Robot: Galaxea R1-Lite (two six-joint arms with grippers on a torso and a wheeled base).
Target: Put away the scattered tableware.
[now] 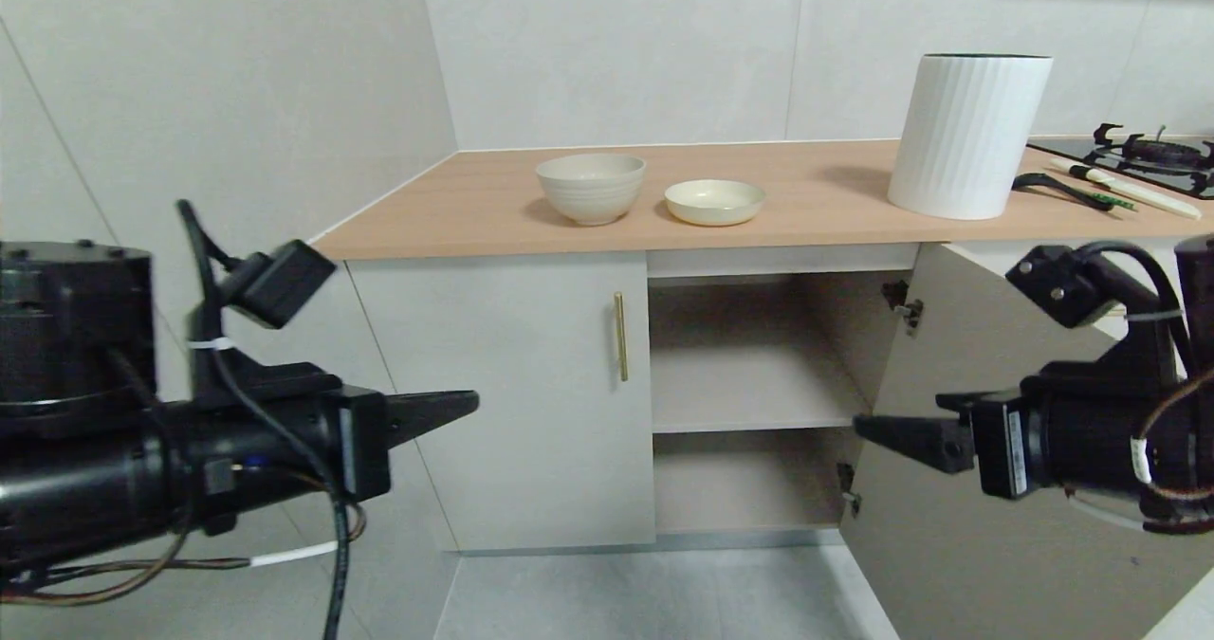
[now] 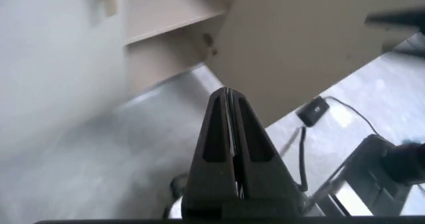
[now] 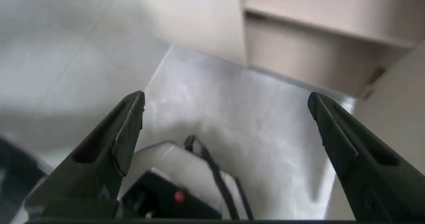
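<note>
- Head view: left gripper [image 1: 467, 401] pressed together, empty, low in front of the closed cabinet door [image 1: 531, 393].
- Right gripper [image 1: 861, 424] spread wide, empty, by the open door [image 1: 948, 564].
- Ribbed bowl [image 1: 591, 186] and shallow dish [image 1: 713, 201] sit side by side on the countertop [image 1: 816, 194].

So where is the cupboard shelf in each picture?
Head view: the cupboard shelf sits halfway up, just left of the open door.
Left wrist view: the shelf is beside the door's hinged edge, above the grey floor.
Right wrist view: the shelf meets that door, above the floor.
Shared landmark: the open door.
</note>
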